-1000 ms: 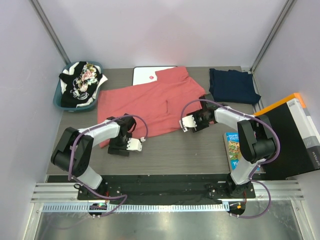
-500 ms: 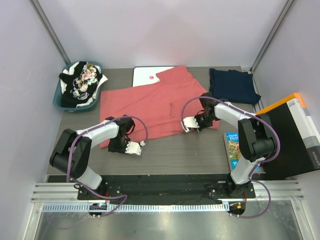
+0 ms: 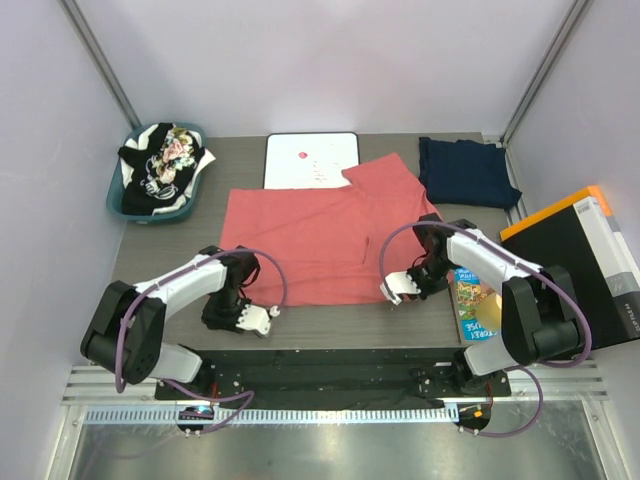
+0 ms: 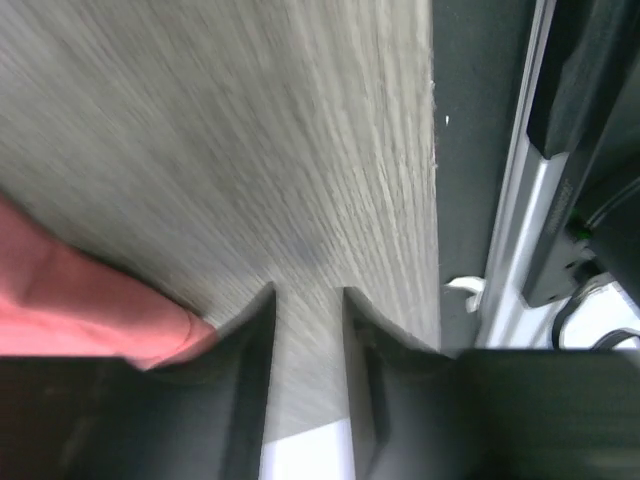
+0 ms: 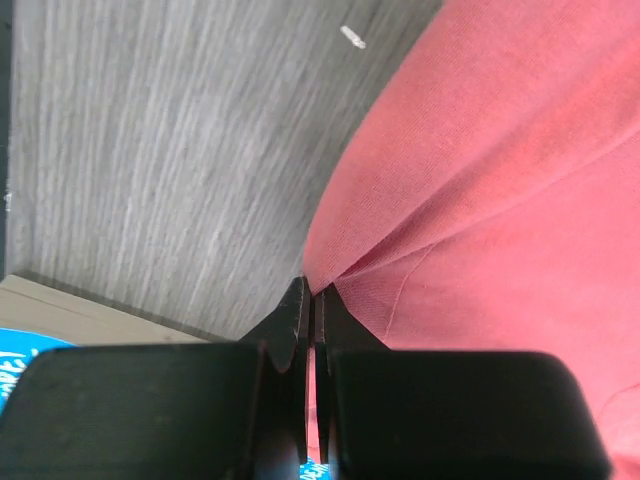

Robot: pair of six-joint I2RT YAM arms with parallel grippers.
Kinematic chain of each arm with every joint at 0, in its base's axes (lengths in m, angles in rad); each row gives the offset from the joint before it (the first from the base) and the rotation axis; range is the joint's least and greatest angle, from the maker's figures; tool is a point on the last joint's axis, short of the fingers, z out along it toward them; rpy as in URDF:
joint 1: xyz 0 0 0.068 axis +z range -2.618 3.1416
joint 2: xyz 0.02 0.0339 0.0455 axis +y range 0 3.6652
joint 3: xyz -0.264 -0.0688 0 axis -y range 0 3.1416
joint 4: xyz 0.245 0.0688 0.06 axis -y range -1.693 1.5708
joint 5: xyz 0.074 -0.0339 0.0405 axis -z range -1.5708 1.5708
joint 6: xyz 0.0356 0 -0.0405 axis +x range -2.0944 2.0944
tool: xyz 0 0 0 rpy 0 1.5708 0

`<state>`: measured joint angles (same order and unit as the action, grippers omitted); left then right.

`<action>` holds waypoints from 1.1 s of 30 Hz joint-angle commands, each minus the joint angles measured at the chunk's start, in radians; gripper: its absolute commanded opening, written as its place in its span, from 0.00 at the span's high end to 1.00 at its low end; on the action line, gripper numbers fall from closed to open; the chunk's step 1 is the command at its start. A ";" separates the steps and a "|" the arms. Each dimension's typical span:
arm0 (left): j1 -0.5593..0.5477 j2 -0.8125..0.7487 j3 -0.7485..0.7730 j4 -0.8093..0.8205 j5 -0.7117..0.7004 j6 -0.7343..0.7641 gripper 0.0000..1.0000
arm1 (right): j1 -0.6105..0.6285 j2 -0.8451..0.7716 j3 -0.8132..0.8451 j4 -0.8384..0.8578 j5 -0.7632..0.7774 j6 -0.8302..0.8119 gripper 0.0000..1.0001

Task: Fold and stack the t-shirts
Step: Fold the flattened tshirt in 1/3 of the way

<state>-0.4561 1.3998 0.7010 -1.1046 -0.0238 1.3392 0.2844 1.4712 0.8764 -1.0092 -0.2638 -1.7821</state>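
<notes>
Shows the salmon t-shirt (image 3: pixel 320 240) spread nearly flat across the middle of the worktop (image 3: pixel 330 320), lightly creased, near hem running straight, one sleeve angled toward the far right. Finds the navy t-shirt (image 3: pixel 467 172) just beside that sleeve, folded into a compact rectangle. Places the black, white and floral t-shirts (image 3: pixel 160 165) heaped in a blue basket (image 3: pixel 118 205), far left.

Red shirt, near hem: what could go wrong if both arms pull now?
1. The left gripper seems to hold nothing: its jaws stand apart over bare table, with the red shirt beside them. A pull would probably drag only one corner and skew the shirt.
2. The right gripper pinches only the very edge of the cloth, so it might slip out.
</notes>
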 commanded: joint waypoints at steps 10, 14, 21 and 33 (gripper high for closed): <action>-0.001 -0.058 0.069 0.011 0.099 -0.012 0.37 | 0.035 -0.011 0.073 -0.020 0.017 0.081 0.52; -0.001 -0.024 0.060 0.051 0.117 -0.032 0.37 | 0.033 0.047 0.179 0.006 0.006 0.148 0.51; 0.000 0.039 0.032 0.210 0.087 -0.067 0.38 | 0.035 0.109 0.334 0.035 0.015 0.204 0.51; 0.000 -0.116 0.078 0.169 0.119 -0.094 0.44 | 0.032 0.181 0.433 0.052 0.057 0.219 0.52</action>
<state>-0.4561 1.3773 0.7387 -0.9268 0.0544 1.2594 0.3134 1.6352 1.2457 -0.9649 -0.2199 -1.5909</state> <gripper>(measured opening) 0.573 0.483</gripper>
